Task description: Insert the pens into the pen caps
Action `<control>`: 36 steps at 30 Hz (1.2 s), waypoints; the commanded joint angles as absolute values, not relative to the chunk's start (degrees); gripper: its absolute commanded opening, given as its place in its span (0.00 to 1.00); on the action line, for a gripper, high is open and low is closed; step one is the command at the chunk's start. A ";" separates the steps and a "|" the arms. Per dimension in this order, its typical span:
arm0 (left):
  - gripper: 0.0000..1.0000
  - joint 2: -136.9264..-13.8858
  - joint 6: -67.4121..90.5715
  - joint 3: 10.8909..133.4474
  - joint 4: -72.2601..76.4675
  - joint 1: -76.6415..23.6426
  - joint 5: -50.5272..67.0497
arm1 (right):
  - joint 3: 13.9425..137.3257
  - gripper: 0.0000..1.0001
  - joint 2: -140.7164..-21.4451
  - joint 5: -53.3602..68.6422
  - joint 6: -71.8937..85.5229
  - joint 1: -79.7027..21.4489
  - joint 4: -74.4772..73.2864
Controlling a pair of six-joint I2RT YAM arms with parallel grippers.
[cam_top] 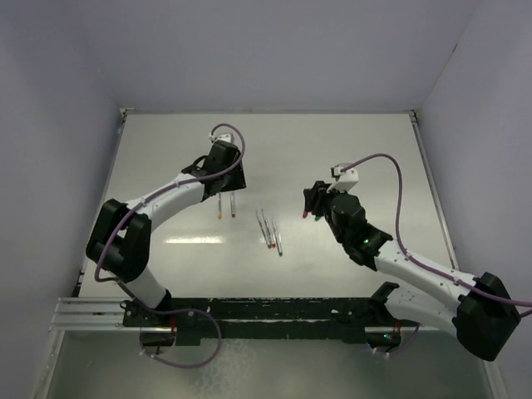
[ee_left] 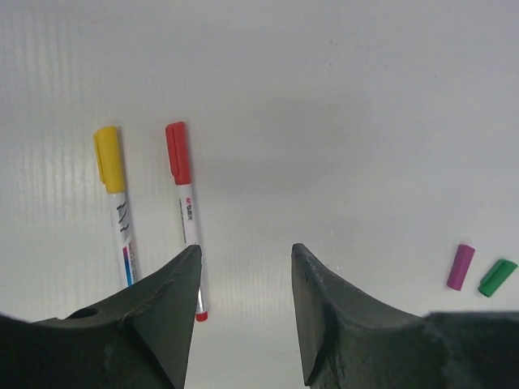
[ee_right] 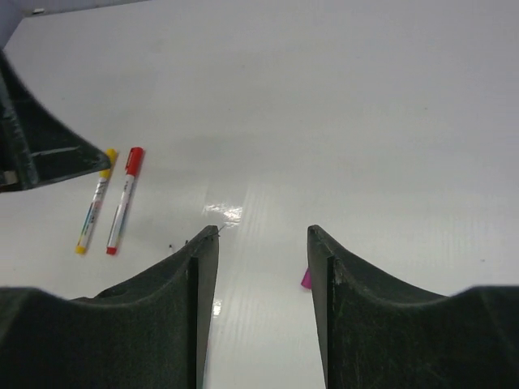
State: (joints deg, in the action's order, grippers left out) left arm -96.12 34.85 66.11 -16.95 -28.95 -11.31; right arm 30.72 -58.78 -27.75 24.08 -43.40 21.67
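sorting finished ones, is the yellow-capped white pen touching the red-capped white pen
Apart. Left wrist view shows bare table between yellow-capped white pen and red-capped white pen.

open tabletop (cam_top: 332, 141) at the far side; loose pens (cam_top: 270, 241) mid-table, two capped pens (cam_top: 219, 208) left of them

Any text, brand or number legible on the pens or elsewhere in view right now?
Red-capped pen: small red print along the white barrel, too blurred to read.
Yellow-capped pen: dark marks and a blue-and-pink patch on the barrel, not readable.
Purple cap and green cap: no lettering visible.
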 commanded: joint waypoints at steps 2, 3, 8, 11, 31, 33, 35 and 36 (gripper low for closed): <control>0.49 -89.47 34.43 61.37 -13.17 -30.14 -5.11 | 31.17 0.50 -59.76 -26.46 31.31 -35.47 17.65; 0.48 -88.65 34.37 60.68 -13.18 -31.00 -5.08 | 30.83 0.51 -59.91 -24.86 32.77 -33.57 16.97; 0.50 -86.25 35.08 57.27 -15.47 -38.83 -12.79 | 27.91 0.55 -58.61 -21.87 35.05 -29.41 19.29; 0.51 -85.79 37.31 55.43 -16.11 -42.32 -14.30 | 27.56 0.63 -58.15 -21.86 33.03 -29.27 19.99; 0.53 -96.21 42.10 57.63 -16.29 -49.54 -14.73 | 25.56 0.60 -54.49 -20.70 33.48 -29.22 20.02; 0.53 -96.63 42.10 57.94 -16.63 -49.66 -14.93 | 25.48 0.60 -54.48 -20.56 33.58 -29.22 20.13; 0.53 -97.05 42.10 58.25 -17.06 -49.70 -15.22 | 25.41 0.60 -54.57 -20.45 33.64 -29.26 20.32; 0.53 -97.19 42.10 58.39 -17.25 -49.74 -15.40 | 25.37 0.60 -54.58 -20.47 33.72 -29.27 20.42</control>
State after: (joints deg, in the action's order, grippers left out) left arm -96.51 41.36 55.77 -17.26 -49.32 -13.54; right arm 25.71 -55.72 -21.06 32.86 -29.34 18.20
